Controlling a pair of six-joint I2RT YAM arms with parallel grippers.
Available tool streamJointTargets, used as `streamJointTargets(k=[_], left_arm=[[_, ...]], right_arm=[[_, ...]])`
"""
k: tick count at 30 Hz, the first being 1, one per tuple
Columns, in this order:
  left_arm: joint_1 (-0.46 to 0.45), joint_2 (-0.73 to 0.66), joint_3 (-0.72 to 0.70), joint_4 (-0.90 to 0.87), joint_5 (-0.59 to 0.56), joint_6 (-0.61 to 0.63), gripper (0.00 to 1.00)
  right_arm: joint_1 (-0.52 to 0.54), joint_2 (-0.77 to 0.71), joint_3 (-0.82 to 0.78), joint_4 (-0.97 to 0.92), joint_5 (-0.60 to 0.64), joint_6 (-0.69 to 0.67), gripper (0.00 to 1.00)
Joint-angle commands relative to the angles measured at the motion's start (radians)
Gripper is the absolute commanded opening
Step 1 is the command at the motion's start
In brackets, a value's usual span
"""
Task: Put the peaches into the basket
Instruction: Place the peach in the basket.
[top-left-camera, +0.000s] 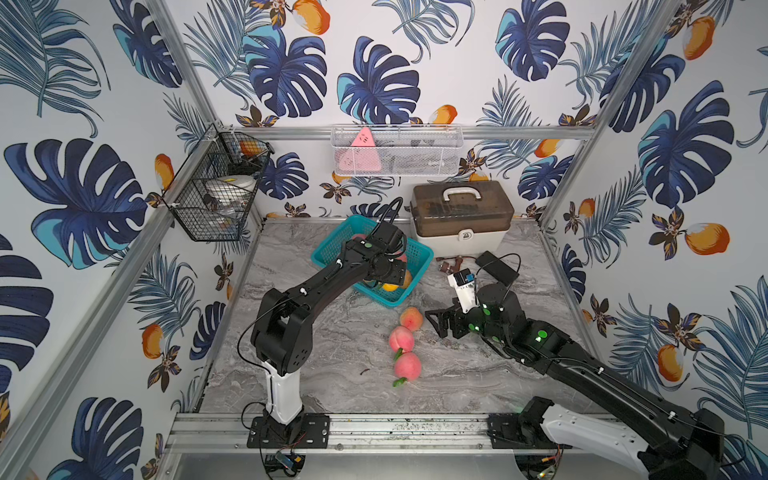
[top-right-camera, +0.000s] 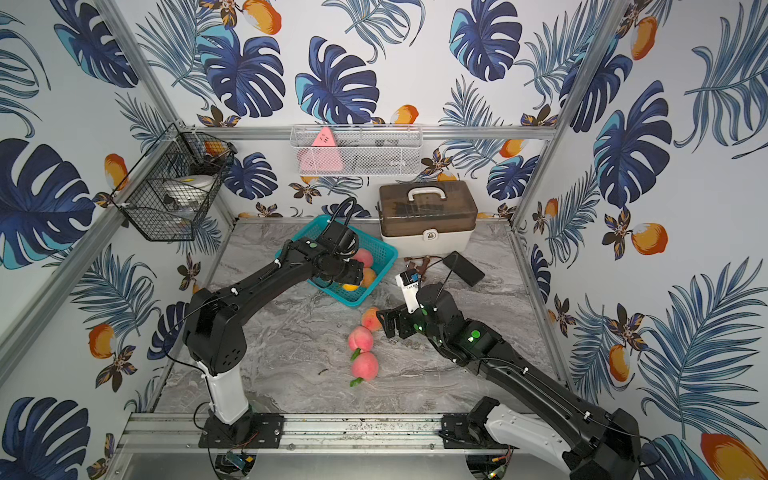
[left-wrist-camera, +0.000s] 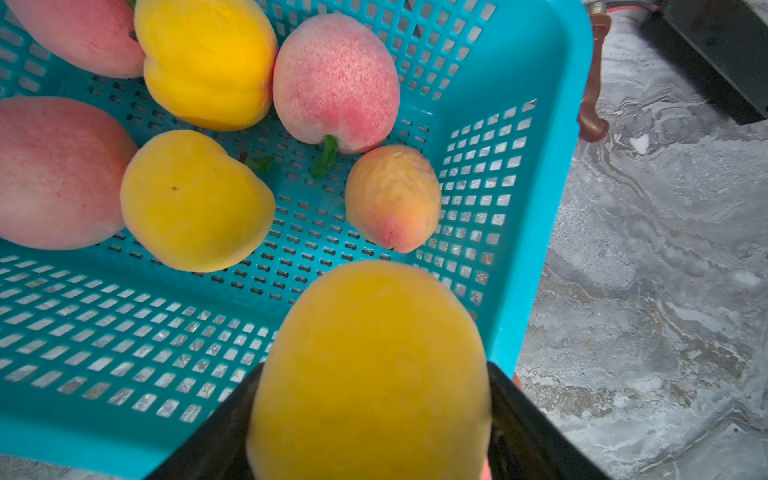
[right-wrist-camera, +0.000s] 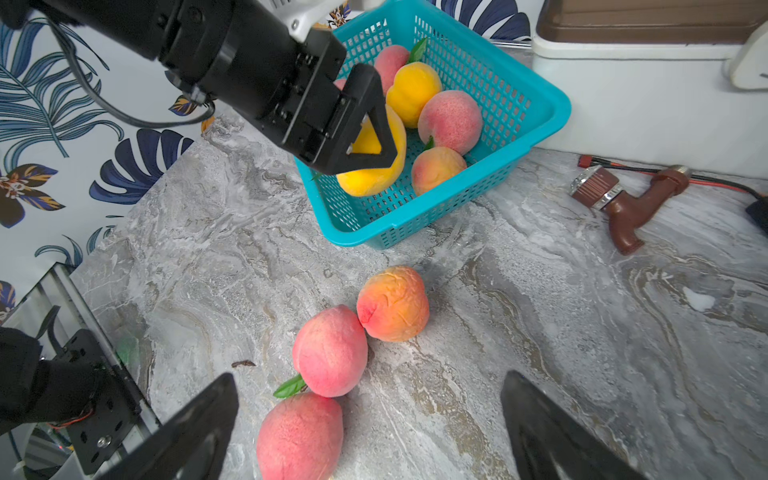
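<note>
Left fingers clamped on yellow peach over basket. Right fingers spread wide, empty, near three peaches on worktop, lower centre.

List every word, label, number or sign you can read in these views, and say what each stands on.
No words or numbers can be read in any view.
Storage box latch: a small padlock sign, no lettering.
White module on the right arm's wrist: a line of dark print, too small to read.
Pink triangle in the white wire tray: dark marks, too blurred to read.
Peaches and basket: no text.
</note>
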Motion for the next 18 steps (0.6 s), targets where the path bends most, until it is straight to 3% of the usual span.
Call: streamJointTargets(k=[1, 18], left_arm=[[0.002, 0.015, -0.002, 0.009, -0.048, 0.024, 0.73], [0.003, 0.076, 0.008, -0.018, -0.064, 0.047, 0.75]], right_arm=[[-0.010, 0.001, -0.009, -0.004, -0.031, -0.006, 1.00], [-0.035, 0.017, -0.043, 0.005, -0.064, 0.011, 1.00]])
